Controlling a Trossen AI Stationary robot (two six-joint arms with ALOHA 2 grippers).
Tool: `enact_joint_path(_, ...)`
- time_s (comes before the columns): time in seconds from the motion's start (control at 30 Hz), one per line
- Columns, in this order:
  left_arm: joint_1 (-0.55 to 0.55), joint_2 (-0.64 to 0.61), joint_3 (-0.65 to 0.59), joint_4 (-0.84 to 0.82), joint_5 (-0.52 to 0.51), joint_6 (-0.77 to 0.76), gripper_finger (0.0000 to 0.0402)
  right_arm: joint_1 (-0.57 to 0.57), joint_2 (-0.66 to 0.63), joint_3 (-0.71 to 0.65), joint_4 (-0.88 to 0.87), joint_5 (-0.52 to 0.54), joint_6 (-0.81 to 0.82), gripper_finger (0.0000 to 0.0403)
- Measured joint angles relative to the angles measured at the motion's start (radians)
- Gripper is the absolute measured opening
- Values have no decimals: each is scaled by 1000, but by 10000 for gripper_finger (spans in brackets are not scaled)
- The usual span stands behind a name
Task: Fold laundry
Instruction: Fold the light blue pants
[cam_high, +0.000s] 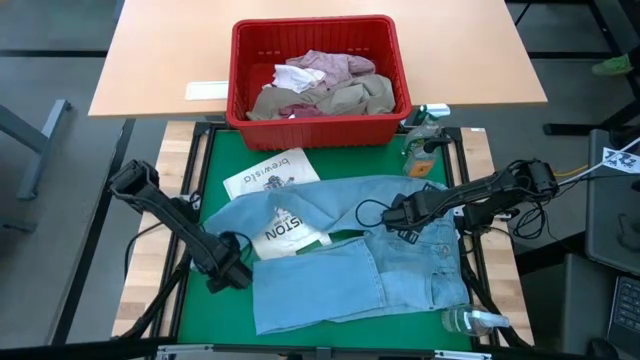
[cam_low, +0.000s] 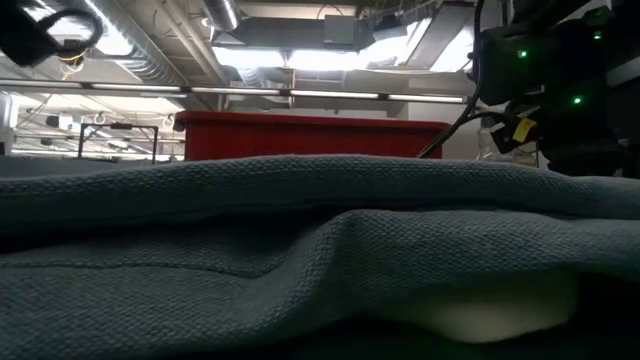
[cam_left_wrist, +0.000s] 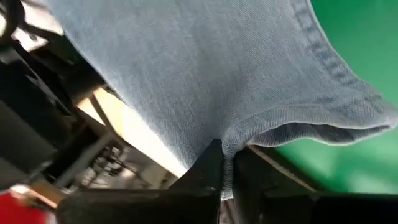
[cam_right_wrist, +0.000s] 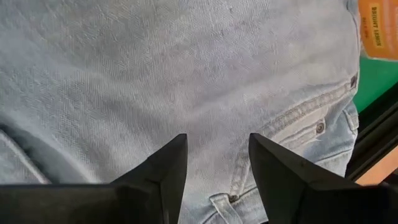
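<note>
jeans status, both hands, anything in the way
Left hand pinching the jeans hem at their left edge. Right hand open over the waistband area. White printed bag lies partly under the denim.

A green-topped work table (cam_high: 215, 160) carries light blue jeans (cam_high: 400, 265) spread flat across its middle, a white printed bag (cam_high: 272, 172) partly tucked under them, and clear bottles at its near (cam_high: 470, 320) and far (cam_high: 422, 140) right corners. Behind it, a tan wooden table (cam_high: 160, 60) holds a red basket (cam_high: 318, 125) of clothes.
</note>
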Motion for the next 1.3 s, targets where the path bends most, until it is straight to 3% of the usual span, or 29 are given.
enact_joint_path(0.47,1,0,-6,46,72,-231,103,0,0,1,2,-9,0,172)
enact_joint_path(0.87,-7,-45,-6,42,98,-384,108,0,-1,1,2,-9,0,172)
enact_joint_path(1.17,-113,-136,-6,128,78,-770,108,0,-1,2,2,-35,0,172)
enact_joint_path(1.3,-198,-126,-6,275,-51,-948,108,1,-1,2,4,-35,0,172)
